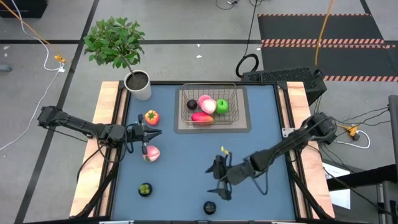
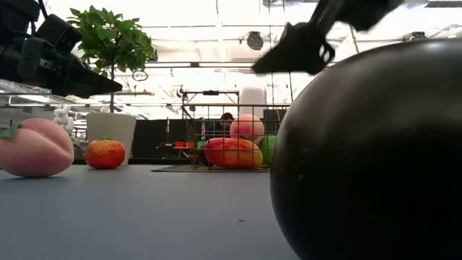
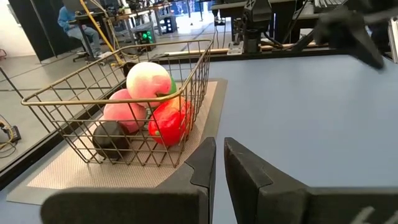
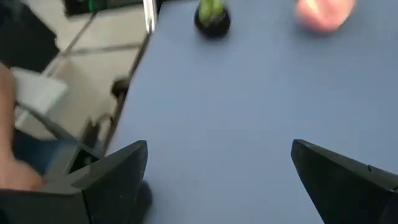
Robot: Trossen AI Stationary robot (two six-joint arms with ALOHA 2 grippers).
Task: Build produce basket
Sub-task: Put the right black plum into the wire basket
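The grey wire basket (image 1: 209, 104) stands on a tan mat at the table's far middle. It holds a pink peach (image 3: 148, 79), a second peach, a green apple (image 1: 222, 106), a red-orange oval (image 3: 169, 121) and a small dark round one (image 3: 111, 138). My left gripper (image 1: 158, 132) hovers shut at the table's left, between the orange-red fruit with a green top (image 1: 151, 116) and a pink peach (image 1: 151, 153), pointing toward the basket. My right gripper (image 1: 212, 180) hangs wide open over the near middle. Two dark round ones (image 1: 209, 207) (image 1: 144, 189) lie on the table near its near edge.
A white pot with a leafy plant (image 1: 138, 84) stands at the far left corner. Wooden rails (image 1: 104, 109) run along the table's left and right sides. Bare blue table (image 1: 186, 155) lies between the two grippers. In the low view a dark round one (image 2: 375, 144) fills the foreground.
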